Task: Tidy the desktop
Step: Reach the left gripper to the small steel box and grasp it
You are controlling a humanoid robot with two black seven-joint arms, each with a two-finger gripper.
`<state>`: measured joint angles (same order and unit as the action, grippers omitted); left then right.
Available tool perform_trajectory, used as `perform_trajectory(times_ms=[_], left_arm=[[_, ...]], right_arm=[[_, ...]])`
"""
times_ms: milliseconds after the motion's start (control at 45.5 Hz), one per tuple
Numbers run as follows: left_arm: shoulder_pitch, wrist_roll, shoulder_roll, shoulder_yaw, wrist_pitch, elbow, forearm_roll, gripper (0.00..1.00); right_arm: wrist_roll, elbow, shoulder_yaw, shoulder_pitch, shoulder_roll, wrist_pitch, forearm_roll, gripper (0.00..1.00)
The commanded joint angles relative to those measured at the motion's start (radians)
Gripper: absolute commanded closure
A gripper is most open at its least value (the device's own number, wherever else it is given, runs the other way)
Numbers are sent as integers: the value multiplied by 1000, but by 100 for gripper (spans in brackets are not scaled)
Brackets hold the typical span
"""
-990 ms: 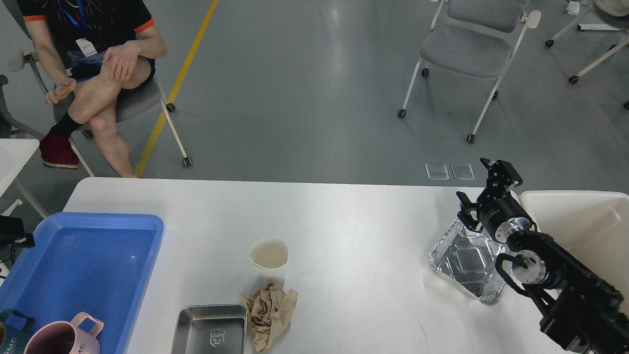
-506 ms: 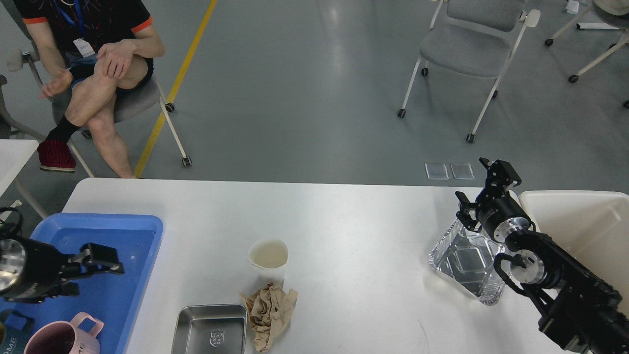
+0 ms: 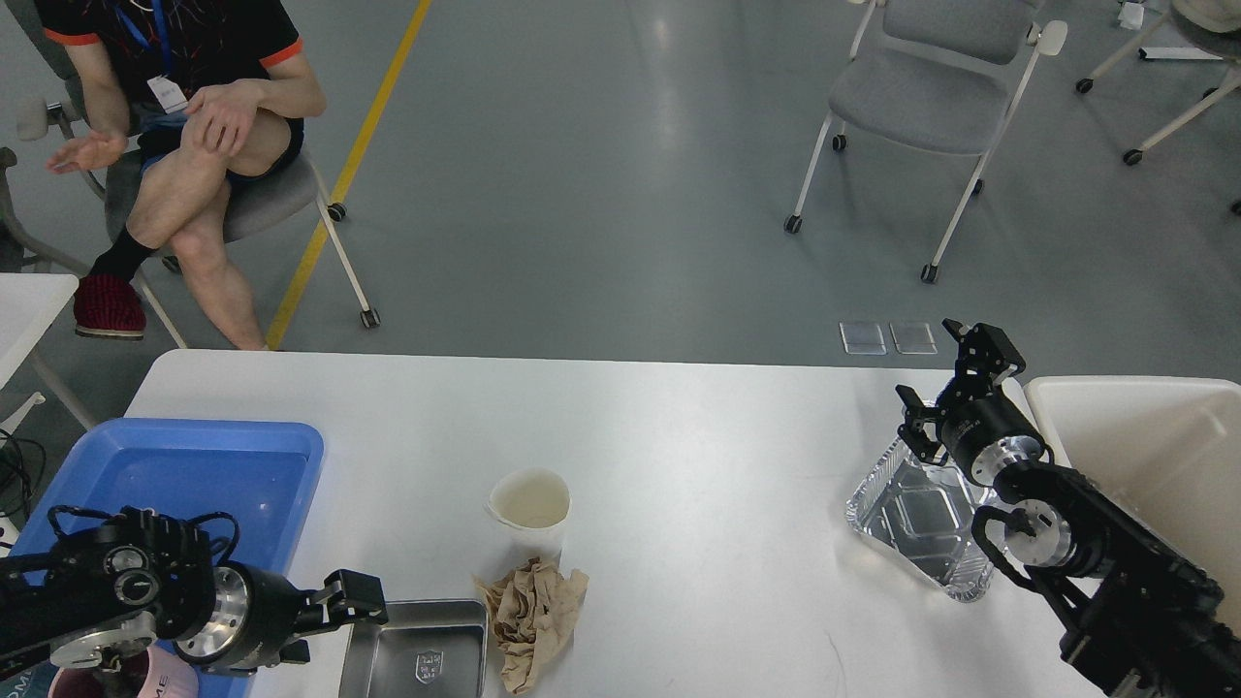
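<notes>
The white desktop [image 3: 698,427] holds a paper cup [image 3: 528,504], a crumpled brown paper [image 3: 531,611] just in front of it, a small steel tray [image 3: 417,648] at the front edge and an empty foil tray [image 3: 916,519] on the right. My left gripper [image 3: 357,599] hovers at the steel tray's left far corner; it is open, its fingers spread apart. My right gripper [image 3: 945,378] is open and empty, its fingers spread wide above the foil tray's far edge.
A blue plastic tray [image 3: 194,465] sits at the left with a pink mug [image 3: 87,683] mostly hidden under my left arm. A cream-white bin [image 3: 1154,456] stands at the right edge. A seated person [image 3: 184,116] and chairs [image 3: 931,97] are beyond the table.
My left arm has swung in from the left, over the blue tray, to the steel tray's left corner. My right gripper has sunk slightly. The seated person has moved a hand.
</notes>
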<state>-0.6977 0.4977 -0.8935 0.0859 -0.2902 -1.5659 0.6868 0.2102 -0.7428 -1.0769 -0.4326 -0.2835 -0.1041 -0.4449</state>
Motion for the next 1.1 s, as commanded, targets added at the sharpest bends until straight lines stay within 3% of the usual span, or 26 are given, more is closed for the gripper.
perform_trajectory(times_ms=[0,132,352,572,814,1078], left_arm=[[49,-1,85,-6,39,49,59,10],[58,-5,133,-9,59,67,108,12],[58,-4,137,-15,100,66,165,33],[75,82,139,-14,89,64,152,77],[99,97,137,-6,88,66,151,99],[93,97,94,29,43,35,154,100]], right_arm=[[0,3,0,0,0,0,0,0],[0,10,0,0,0,0,0,0],[0,34,2,2,0,-2,-2,0],[0,39,2,2,0,-2,-2,0],[0,39,2,2,0,-2,0,0],[0,39,2,2,-2,-2,0,0]])
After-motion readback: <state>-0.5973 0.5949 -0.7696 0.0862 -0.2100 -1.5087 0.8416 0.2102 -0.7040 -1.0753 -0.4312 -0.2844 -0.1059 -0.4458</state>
